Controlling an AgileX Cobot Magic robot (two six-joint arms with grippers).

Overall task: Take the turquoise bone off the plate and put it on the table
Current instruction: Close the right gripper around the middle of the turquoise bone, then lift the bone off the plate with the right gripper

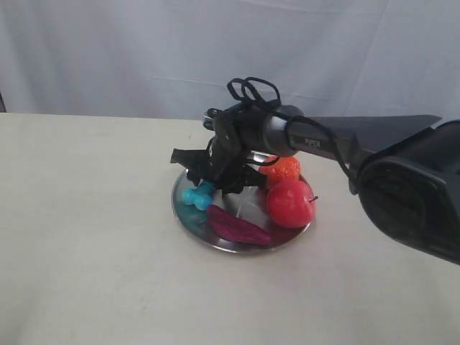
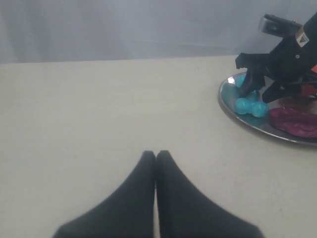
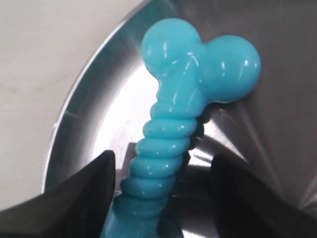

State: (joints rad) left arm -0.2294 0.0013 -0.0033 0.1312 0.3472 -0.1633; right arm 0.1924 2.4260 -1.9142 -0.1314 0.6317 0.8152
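The turquoise bone lies on the left part of the silver plate, which rests on the beige table. My right gripper reaches down over it from the right. In the right wrist view the gripper is open, one finger on each side of the bone's ribbed shaft, with gaps between them; the bone lies on the plate. My left gripper is shut and empty over bare table, well apart from the plate and bone.
A red apple, an orange fruit and a flat magenta piece share the plate beside the bone. A white curtain hangs behind the table. The left arm is out of the exterior view.
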